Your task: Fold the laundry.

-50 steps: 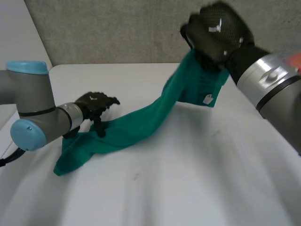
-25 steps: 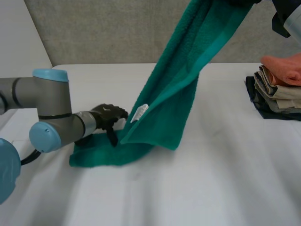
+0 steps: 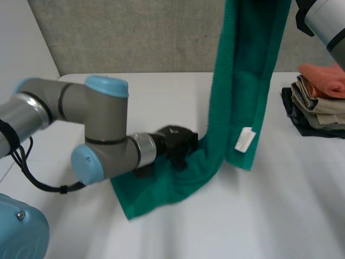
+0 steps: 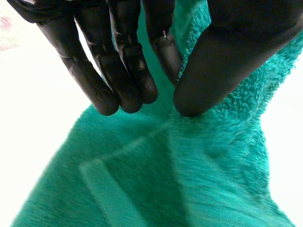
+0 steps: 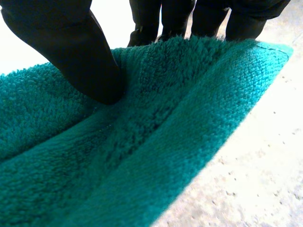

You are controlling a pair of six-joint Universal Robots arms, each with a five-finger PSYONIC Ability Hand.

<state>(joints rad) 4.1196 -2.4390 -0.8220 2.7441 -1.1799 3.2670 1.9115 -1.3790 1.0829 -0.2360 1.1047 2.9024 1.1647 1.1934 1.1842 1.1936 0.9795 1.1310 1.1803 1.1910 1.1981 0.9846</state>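
While the teal terry towel hangs with its long axis upright, top edge pinched in the right hand, its lower end lies on the white table, pinched in the left hand.

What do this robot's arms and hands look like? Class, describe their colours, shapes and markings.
The left arm is round grey tubing with light-blue caps on its joints and a silver wrist ring. The right arm shows a pale silvery section. The left hand and right hand are matte black, with thick rounded fingers and a broader thumb.
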